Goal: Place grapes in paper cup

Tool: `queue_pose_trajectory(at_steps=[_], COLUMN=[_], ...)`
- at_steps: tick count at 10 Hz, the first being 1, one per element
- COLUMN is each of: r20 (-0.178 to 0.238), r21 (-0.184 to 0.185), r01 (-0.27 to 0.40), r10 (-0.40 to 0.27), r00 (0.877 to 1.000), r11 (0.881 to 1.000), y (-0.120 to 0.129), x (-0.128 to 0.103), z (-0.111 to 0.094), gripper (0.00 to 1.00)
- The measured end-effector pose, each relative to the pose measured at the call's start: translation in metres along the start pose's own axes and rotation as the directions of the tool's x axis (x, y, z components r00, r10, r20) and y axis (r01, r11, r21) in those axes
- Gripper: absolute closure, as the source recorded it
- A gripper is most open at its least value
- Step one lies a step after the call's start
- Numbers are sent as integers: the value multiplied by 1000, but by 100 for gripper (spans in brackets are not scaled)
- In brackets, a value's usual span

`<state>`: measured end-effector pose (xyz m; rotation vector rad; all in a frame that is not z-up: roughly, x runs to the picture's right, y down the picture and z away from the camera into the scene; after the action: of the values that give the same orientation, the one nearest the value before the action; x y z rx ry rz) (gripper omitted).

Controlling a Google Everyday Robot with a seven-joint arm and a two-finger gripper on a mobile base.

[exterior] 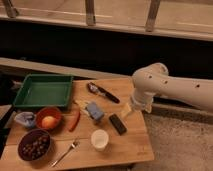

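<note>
The grapes (35, 145), a heap of small dark berries, lie in a purple bowl (22, 153) at the front left of the wooden table. Near the front middle stands the off-white paper cup (99, 139), upright and empty as far as I can see. My white arm comes in from the right, and its gripper (128, 111) hangs over the table's right edge, well to the right of and behind the cup. It is open and holds nothing.
A green tray (44, 91) sits at the back left. An orange-red bowl (56, 113) holds a round orange fruit (48, 121). A red chili (75, 121), a blue object (94, 111), a black block (118, 123), a black-handled utensil (102, 92) and a fork (65, 152) lie around the cup.
</note>
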<state>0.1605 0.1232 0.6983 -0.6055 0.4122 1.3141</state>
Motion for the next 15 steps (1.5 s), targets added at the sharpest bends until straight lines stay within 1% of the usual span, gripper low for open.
queue_pose_trajectory(at_steps=[3, 6, 9, 10, 12, 15], r20=[-3, -3, 7, 12, 19, 20], r21=[2, 9, 18, 17, 11, 15], r01=[11, 46, 104, 125, 186, 273], r10=[-11, -46, -104, -125, -186, -274], r00=[1000, 999, 995, 992, 982, 962], r11=[1000, 999, 994, 992, 983, 962], y=[4, 19, 48, 60, 99, 161], x=[0, -3, -4, -6, -12, -22], z=[0, -1, -5, -6, -8, -6], gripper=[20, 20, 20, 20, 20, 20])
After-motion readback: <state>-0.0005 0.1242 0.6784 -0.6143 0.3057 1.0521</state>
